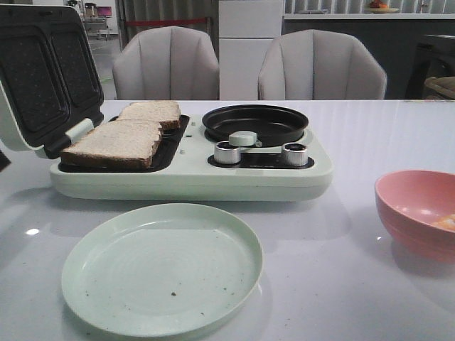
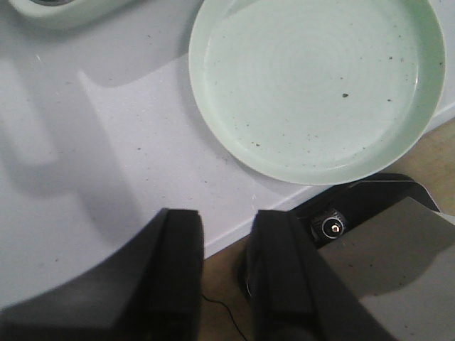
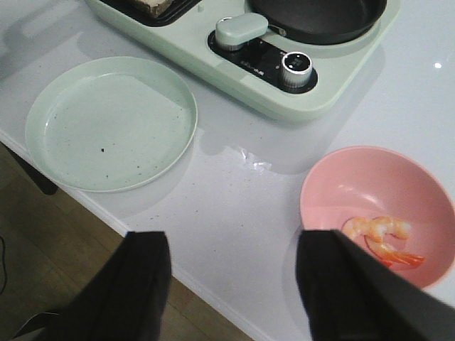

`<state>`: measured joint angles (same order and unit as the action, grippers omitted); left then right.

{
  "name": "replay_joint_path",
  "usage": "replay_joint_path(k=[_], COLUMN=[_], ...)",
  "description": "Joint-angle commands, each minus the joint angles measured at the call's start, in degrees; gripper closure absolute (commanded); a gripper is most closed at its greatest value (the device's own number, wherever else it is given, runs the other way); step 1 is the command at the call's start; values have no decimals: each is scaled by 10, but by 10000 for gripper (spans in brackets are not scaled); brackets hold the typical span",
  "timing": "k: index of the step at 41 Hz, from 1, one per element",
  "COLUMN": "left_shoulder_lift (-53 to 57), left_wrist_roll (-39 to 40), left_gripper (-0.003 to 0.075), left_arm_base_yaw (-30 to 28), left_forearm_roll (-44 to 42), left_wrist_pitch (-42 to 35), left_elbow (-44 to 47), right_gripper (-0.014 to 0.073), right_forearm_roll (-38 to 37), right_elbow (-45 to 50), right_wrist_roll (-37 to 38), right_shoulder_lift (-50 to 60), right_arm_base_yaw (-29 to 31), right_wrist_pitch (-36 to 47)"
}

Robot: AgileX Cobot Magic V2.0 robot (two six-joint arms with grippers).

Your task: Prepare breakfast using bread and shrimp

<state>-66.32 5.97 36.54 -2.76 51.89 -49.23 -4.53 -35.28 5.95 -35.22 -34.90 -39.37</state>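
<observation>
At far left, the lid of a pale green breakfast maker [image 1: 213,177] stands open, and two slices of bread [image 1: 117,142] lie side by side on its grill plate, the nearer one overlapping the plate's front edge. To their right sits a black frying pan [image 1: 256,122], empty, behind two silver knobs [image 1: 227,152]. Nearer the table edge, a pale green plate [image 1: 162,268] waits, bare but for dark specks. At right, the shrimp [image 3: 382,238] rest curled in the bottom of a pink bowl [image 1: 416,206].

Only a blurred bit of the left arm shows in the front view. The left gripper [image 2: 226,273] hangs over the near table edge beside the plate, fingers slightly apart and holding nothing. The right gripper [image 3: 231,284] hovers near the bowl, fingers spread wide and empty.

The risks look plain: the shrimp are small and slick-looking against a curved wall, so a pinch could skid off them or nudge the light bowl. A careless reach for the bread could snag the raised lid.
</observation>
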Motion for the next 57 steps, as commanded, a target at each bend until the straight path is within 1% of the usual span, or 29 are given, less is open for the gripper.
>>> replay_joint_path(k=[1, 5, 9, 19, 24, 27, 32, 37, 42, 47, 52, 57], left_shoulder_lift=[-32, -50, -52, -51, -53, -61, -89, -128, -181, -233, -278, -310], left_wrist_roll=[2, -1, -34, -140, -146, -149, -202, -248, -251, -251, -268, -281], left_gripper=[629, 614, 614, 615, 615, 616, 619, 619, 619, 619, 619, 619], left_arm_base_yaw=[-10, -48, -103, -310, -418, -467, -523, -547, -546, -546, -542, -526], left_forearm_roll=[17, 28, 58, 184, 221, 237, 293, 354, 371, 408, 446, 452], left_wrist_pitch=[-26, -39, -42, -56, -97, -111, -114, -111, -115, -115, -96, -65], left_elbow=[-37, -47, -50, -51, -54, -67, -110, -166, -225, -282, -337, -381], right_gripper=[102, 102, 102, 102, 102, 102, 102, 102, 102, 102, 102, 102], right_forearm_roll=[-5, -5, -5, -5, -5, -5, -5, -5, -5, -5, -5, -5], right_elbow=[-15, -15, -15, -15, -15, -15, -15, -15, -15, -15, -15, -15], right_wrist_roll=[2, 2, 2, 2, 2, 2, 2, 2, 2, 2, 2, 2], right_shoulder_lift=[2, 2, 2, 2, 2, 2, 2, 2, 2, 2, 2, 2], right_arm_base_yaw=[2, 2, 2, 2, 2, 2, 2, 2, 2, 2, 2, 2], right_wrist_pitch=[42, 42, 42, 42, 42, 42, 42, 42, 42, 42, 42, 42])
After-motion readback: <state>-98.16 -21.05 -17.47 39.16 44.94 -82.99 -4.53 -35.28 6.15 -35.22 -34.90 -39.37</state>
